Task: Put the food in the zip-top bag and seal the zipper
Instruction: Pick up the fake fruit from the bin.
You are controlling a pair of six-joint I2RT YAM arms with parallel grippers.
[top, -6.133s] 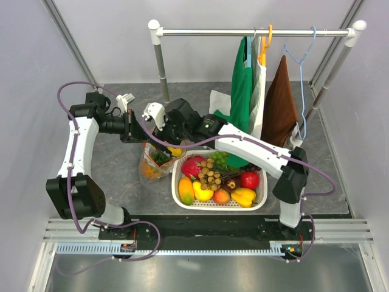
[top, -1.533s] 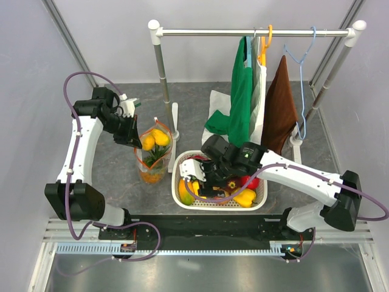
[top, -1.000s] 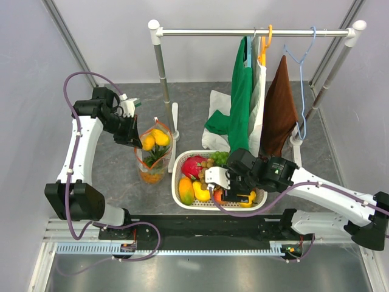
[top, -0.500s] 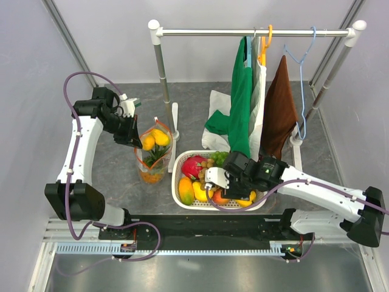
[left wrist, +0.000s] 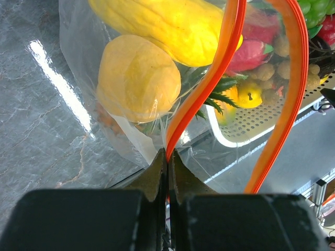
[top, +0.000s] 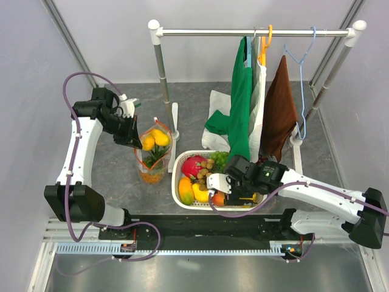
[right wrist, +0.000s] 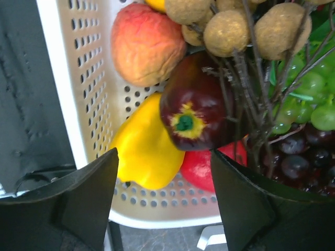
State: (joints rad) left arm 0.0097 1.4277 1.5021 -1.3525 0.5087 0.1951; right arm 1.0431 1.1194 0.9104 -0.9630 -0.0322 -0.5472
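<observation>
Your left tool (left wrist: 167, 166) pinches the zipper (left wrist: 209, 78) of the zip-top bag (top: 151, 159), which stands on the counter (top: 121, 176) just left of the basket (top: 176, 182). Your right tool (right wrist: 163, 157) gapes wide above the basket; closing there could snag the twig bunch (right wrist: 225, 31).

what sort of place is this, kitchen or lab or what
Probably a robot test booth, not a home: left arm and right arm bolted to a rail, plain walls close around the table, and props like a fruit basket and clothes rack.

Grey stone tabletop (top: 194, 103), pale walls (top: 30, 73), clothes rail (top: 255, 31)
</observation>
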